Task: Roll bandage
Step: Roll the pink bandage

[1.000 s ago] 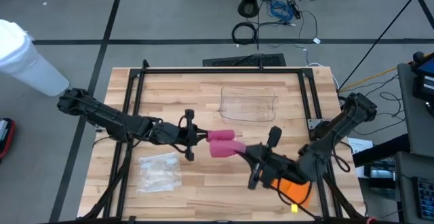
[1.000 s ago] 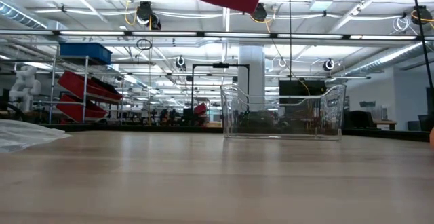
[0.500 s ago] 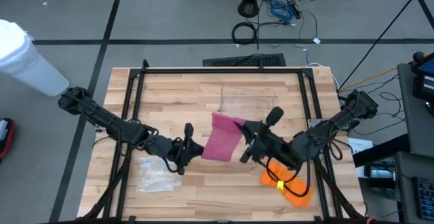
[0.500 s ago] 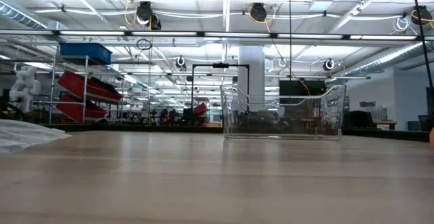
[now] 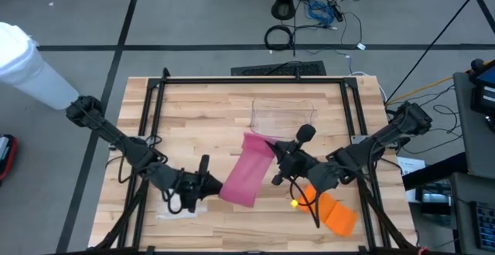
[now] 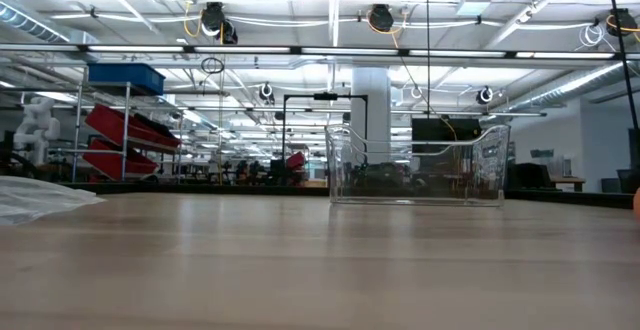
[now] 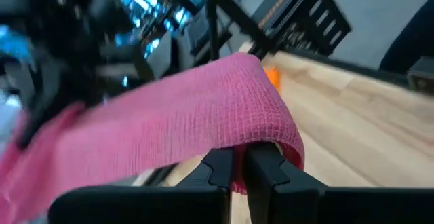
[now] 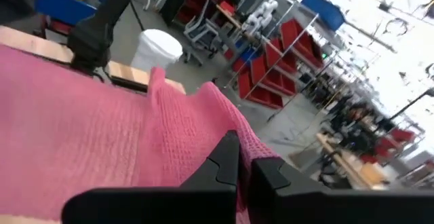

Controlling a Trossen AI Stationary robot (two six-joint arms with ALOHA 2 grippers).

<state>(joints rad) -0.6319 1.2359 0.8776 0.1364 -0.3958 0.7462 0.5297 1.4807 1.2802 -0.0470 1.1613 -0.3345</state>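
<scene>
Bandage [image 5: 246, 170], pink and unrolled into a flat strip, hangs stretched in the air above the middle of the counter [image 5: 209, 112], running at a slant between the two arms. Its nearer end is at the left end effector [image 5: 209, 184], whose fingers are pressed together on that end; in the left wrist view the cloth [image 7: 183, 119] folds over the closed fingertips [image 7: 234, 166] and trails away toward the other arm. The farther end is held by the right end effector [image 5: 276, 162], also pinching the cloth, and the right wrist view shows the pink weave [image 8: 102, 142] spreading out from between its two closed fingers [image 8: 227, 159].

Under the left end effector lies a clear plastic bag [image 5: 179, 201] on the wood, partly hidden by the arm. An orange object [image 5: 332, 212] rests on the counter near the right arm, toward the front right corner. A clear plastic bin [image 5: 284, 118] stands on the counter just beyond the bandage's far end; in the low view it is upright in the middle distance [image 6: 417, 165], and the crumpled bag shows at the left edge [image 6: 40, 195]. A black frame [image 5: 255, 80] rims the counter. Off the counter at the far left stands a white bin [image 5: 27, 66] on the floor.
</scene>
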